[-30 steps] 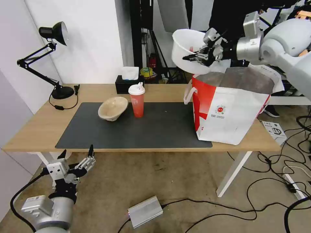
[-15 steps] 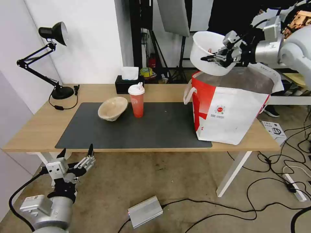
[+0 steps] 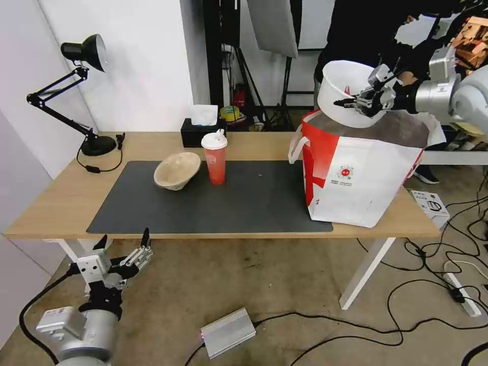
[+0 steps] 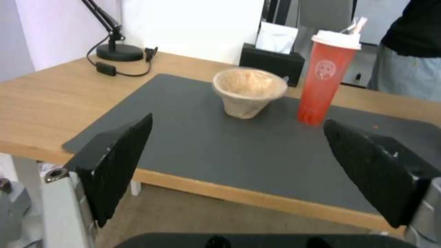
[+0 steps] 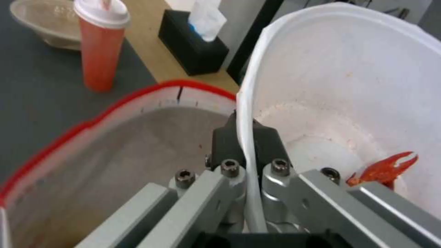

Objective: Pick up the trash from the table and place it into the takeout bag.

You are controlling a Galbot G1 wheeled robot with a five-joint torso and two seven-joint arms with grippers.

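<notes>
White plastic bowl (image 3: 345, 89): round, thin-walled, smooth, tilted on its side at upper right of the head view, directly above the open mouth of the takeout bag (image 3: 358, 173); the inner wall is smeared pinkish, and a red crayfish claw piece (image 5: 386, 168) lies near the bottom. Right claw (image 3: 367, 100): metal with black pads, closed on the bowl's rim, one finger inside the wall and one outside. Takeout bag: boxy, white with a red side panel and small round red logo, dull silver foil lining, white handles; stands on the right end of the table (image 3: 61, 198), partly on the mat. Red drink cup (image 3: 215, 156): tall, tapered, white lid, upright on the dark grey mat (image 3: 213, 203) left of centre. Paper-pulp bowl (image 3: 177, 170): beige, fibrous, intact, upright just beside the cup. Black tissue box (image 3: 200, 133): rectangular, white tissue protruding, behind the cup at the table's far edge. Black desk lamp (image 3: 76, 91): jointed arm, round base, upper left of frame. Table: light wood top, white legs. Left claw (image 3: 123, 243): black textured pads spread wide, holding nothing, low at lower left, below the table's near edge. Floor: brownish carpet with black cables and a silver box (image 3: 227, 333); white wall behind.
</notes>
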